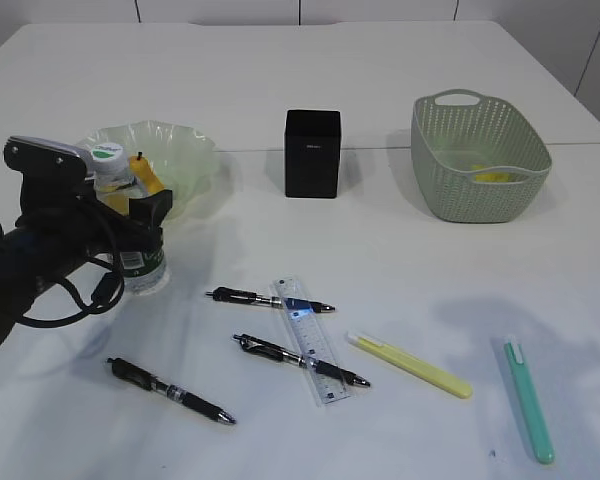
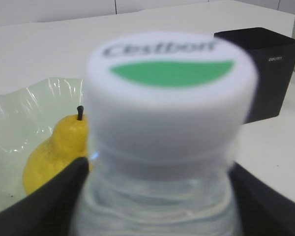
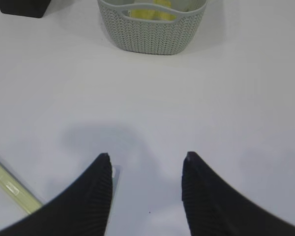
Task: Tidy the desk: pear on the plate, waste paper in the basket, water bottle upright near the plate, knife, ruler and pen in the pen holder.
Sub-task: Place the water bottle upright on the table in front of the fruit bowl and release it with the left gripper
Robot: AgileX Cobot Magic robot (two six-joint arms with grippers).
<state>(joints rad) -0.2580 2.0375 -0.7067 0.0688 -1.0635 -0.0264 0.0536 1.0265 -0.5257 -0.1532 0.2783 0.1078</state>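
Water bottle [image 1: 130,225] stands upright on the bench [image 1: 430,250] just beside the plate [image 1: 185,160] holding the pear [image 1: 145,175], between your left claw's [image 1: 130,215] fingers; you can't tell whether they grip it. Your left arm reaches in low from the left, while your right claw [image 3: 146,169] hangs released over bare bench near the basket [image 3: 152,32].

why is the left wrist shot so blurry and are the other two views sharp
Left wrist view: the water bottle cap fills the frame, too close to focus, while the pear and pen holder behind look sharper. Exterior view: sharp, even light, soft shadows. Right wrist view: clear, with a faint shadow on the desk ahead of the right gripper.
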